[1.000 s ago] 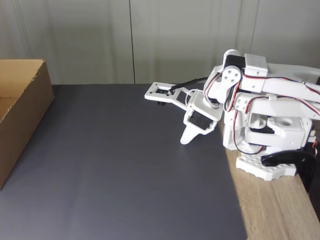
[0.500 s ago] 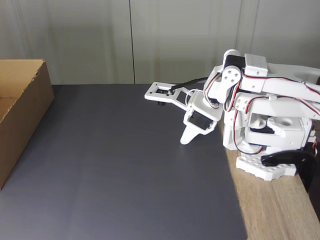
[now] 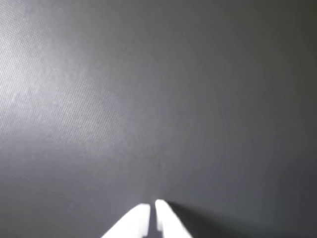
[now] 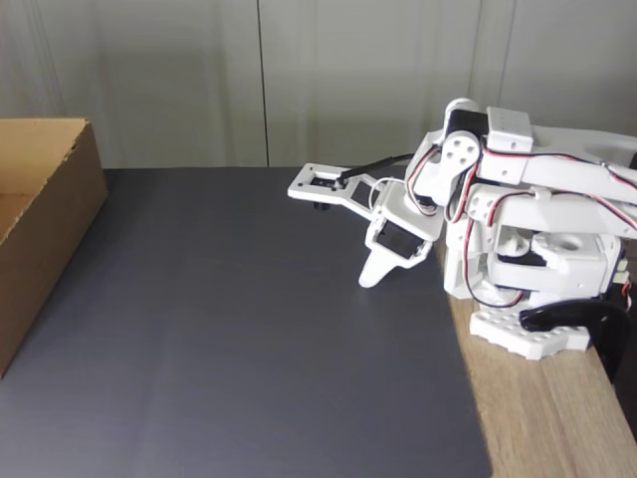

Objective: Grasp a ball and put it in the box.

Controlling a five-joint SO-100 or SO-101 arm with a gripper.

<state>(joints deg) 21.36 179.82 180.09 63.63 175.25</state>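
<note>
The arm is folded at the right of the fixed view, gripper (image 4: 370, 276) lowered to the dark mat (image 4: 249, 349), jaws clenched on nothing. The box (image 4: 45, 209) stands far left. The ball is probably inside it, or awaiting placement; its interior is hidden.

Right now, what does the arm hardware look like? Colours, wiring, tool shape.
The arm is white printed plastic with blocky servo housings and round joint discs. Red, black and white cables loop along its links. A black clamp grips the base to the wooden table edge. The tool has two white tapered fingers ending in narrow tips, seen over the dark mat.
</note>
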